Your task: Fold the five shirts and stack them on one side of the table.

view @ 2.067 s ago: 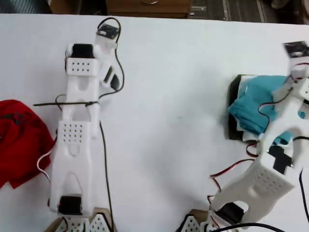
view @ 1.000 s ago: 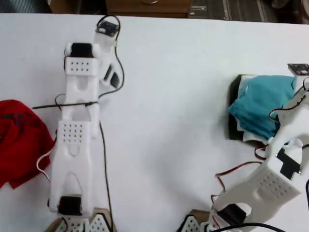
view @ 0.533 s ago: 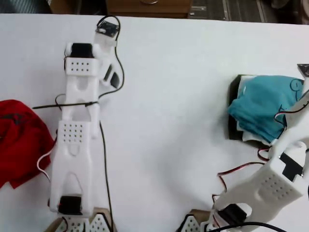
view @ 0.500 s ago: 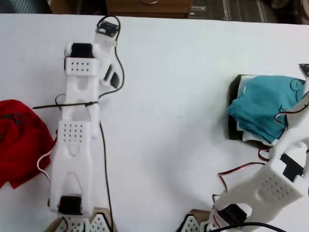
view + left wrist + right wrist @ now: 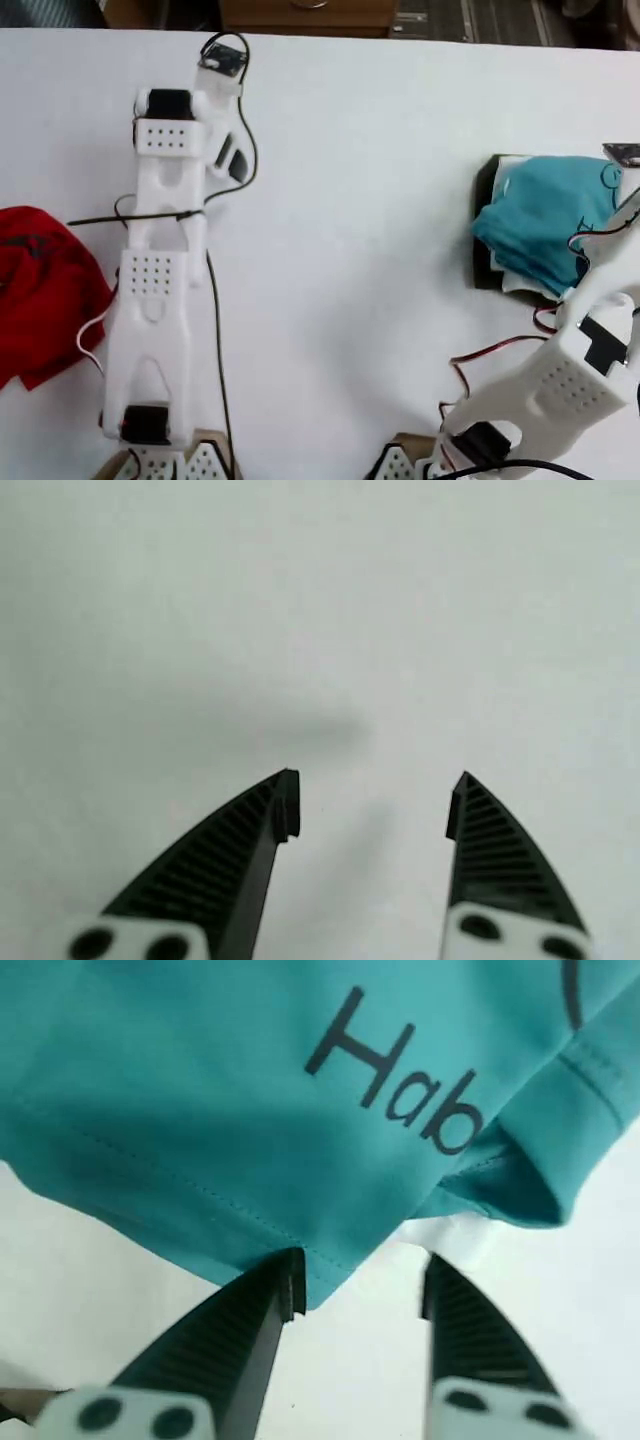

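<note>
A teal shirt [image 5: 545, 220] lies loosely folded on top of a stack at the table's right side, over a white shirt [image 5: 518, 283] and a black shirt [image 5: 485, 225]. In the right wrist view my right gripper [image 5: 360, 1275] is open just at the teal shirt's [image 5: 250, 1100] hem, and a bit of white cloth [image 5: 445, 1235] shows under it. A crumpled red shirt [image 5: 40, 290] lies at the left edge. My left gripper [image 5: 370, 790] is open over bare table, and it sits near the back left [image 5: 230, 160] in the high view.
The white table [image 5: 360, 250] is bare between the two arms. The right arm [image 5: 560, 380] stretches from the front edge up to the stack, with red and black cables beside it. Wooden furniture stands past the far edge.
The right arm has drawn back off the teal shirt toward the right edge, uncovering the shirt's top. The left arm and the red shirt have stayed put.
</note>
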